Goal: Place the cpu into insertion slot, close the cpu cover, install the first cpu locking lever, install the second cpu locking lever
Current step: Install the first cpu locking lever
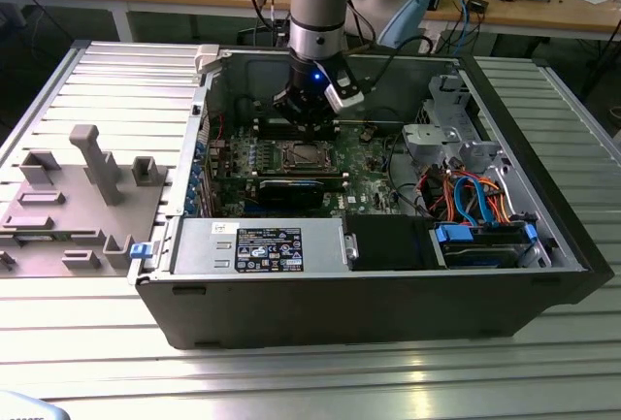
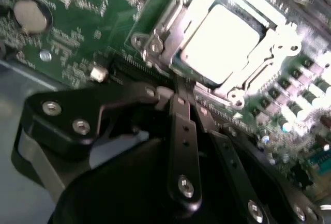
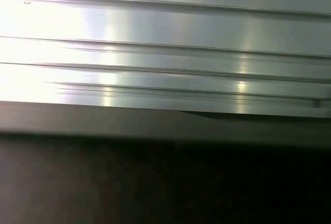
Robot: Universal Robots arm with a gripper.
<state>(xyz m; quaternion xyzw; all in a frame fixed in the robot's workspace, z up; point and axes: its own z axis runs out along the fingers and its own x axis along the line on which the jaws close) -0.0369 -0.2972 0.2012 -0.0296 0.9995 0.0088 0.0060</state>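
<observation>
Inside the open computer case, the cpu lies flat in the insertion slot with its silvery top showing. The cpu cover lies down around it as a metal frame. My gripper hangs just off one edge of that frame, its black fingers drawn together with nothing visibly between them. In the exterior view the gripper stands right above the far side of the socket. I cannot make out the locking levers apart from the frame.
A black graphics card lies just in front of the socket, and a power supply at the case's front. A drive cage and coloured cables crowd the exterior view's right. Grey fixtures stand on the ribbed table.
</observation>
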